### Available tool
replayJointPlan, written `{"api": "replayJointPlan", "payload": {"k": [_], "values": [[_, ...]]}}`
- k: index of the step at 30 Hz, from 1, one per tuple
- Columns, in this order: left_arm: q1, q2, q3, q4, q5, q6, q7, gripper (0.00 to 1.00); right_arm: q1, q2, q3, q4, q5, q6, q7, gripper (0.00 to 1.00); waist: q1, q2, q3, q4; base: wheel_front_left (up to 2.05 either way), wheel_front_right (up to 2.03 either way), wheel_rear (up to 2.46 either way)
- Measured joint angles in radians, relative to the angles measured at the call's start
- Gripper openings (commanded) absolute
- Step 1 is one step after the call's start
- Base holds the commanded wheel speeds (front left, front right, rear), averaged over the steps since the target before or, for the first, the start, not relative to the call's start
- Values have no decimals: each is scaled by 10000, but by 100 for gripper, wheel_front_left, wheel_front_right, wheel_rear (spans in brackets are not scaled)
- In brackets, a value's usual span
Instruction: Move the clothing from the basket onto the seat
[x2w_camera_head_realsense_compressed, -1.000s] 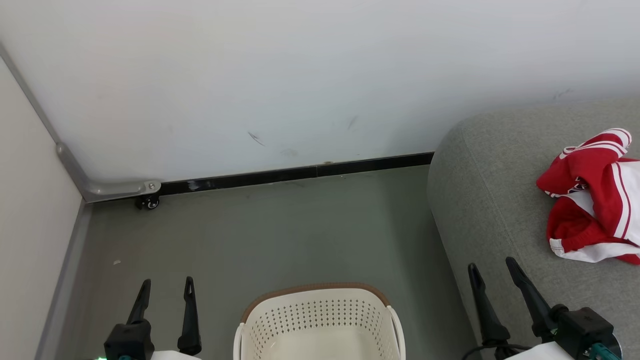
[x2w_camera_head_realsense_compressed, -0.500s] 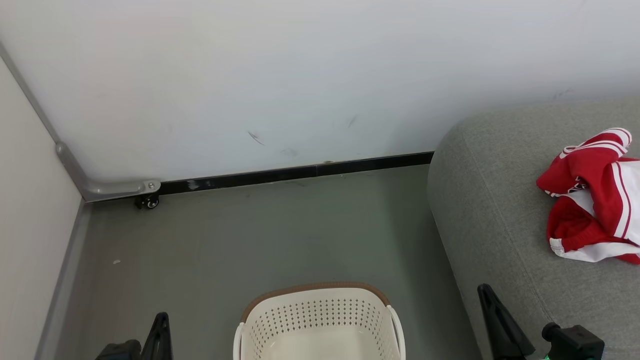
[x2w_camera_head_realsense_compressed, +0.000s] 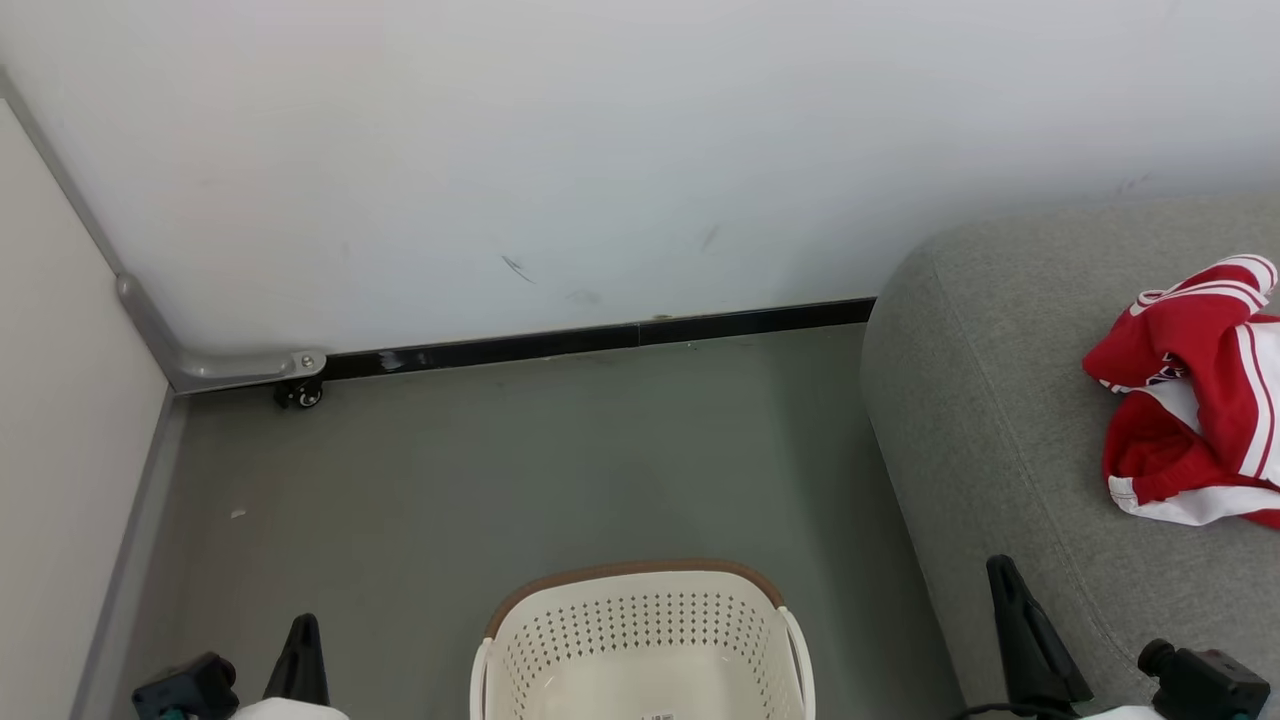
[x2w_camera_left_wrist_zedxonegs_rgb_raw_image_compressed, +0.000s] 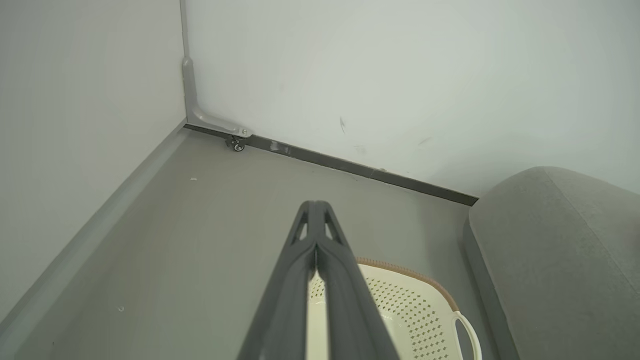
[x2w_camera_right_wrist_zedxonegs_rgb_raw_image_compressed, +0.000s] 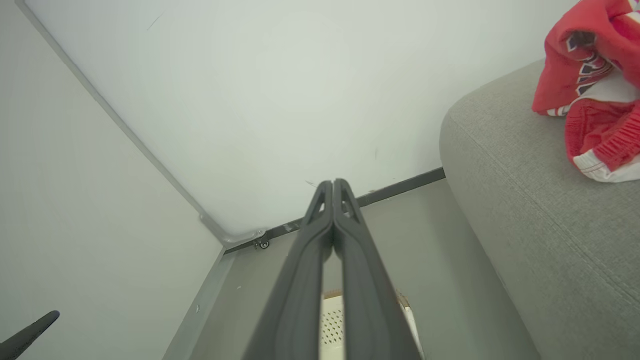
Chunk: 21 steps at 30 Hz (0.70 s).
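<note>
- My left hand (x2w_camera_left_wrist_zedxonegs_rgb_raw_image_compressed: 315, 206) and right hand (x2w_camera_right_wrist_zedxonegs_rgb_raw_image_compressed: 333, 184) are both pressed together, pinching nothing.
- The clothing (x2w_camera_head_realsense_compressed: 1195, 400) lies on the seat (x2w_camera_head_realsense_compressed: 980, 420), at the right edge.
- The basket (x2w_camera_head_realsense_compressed: 640, 605) sits bottom centre.

floor (x2w_camera_head_realsense_compressed: 560, 460): plain grey, running to the wall at 12 o'clock
basket (x2w_camera_head_realsense_compressed: 630, 572): stands on the floor at 6 o'clock
seat (x2w_camera_head_realsense_compressed: 1000, 420): at 3 o'clock, near the basket
clothing (x2w_camera_head_realsense_compressed: 1190, 400): crumpled red-and-white heap on the seat, far 3 o'clock
caster (x2w_camera_head_realsense_compressed: 300, 395): on the floor, 10 o'clock
</note>
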Motion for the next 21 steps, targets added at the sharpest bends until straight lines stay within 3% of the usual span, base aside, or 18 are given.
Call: {"api": "replayJointPlan", "payload": {"k": [15,21], "values": [[-241,-75,387,-21,-2182,-430,665,0,-265,-180,-104,98,2351,0,288,0,130,0,6,131,0,0,0],[-337,-161,510,-73,-3078,-686,849,0,-423,-268,-174,245,3308,0,460,0,153,0,-4,168,0,0,0]]}}
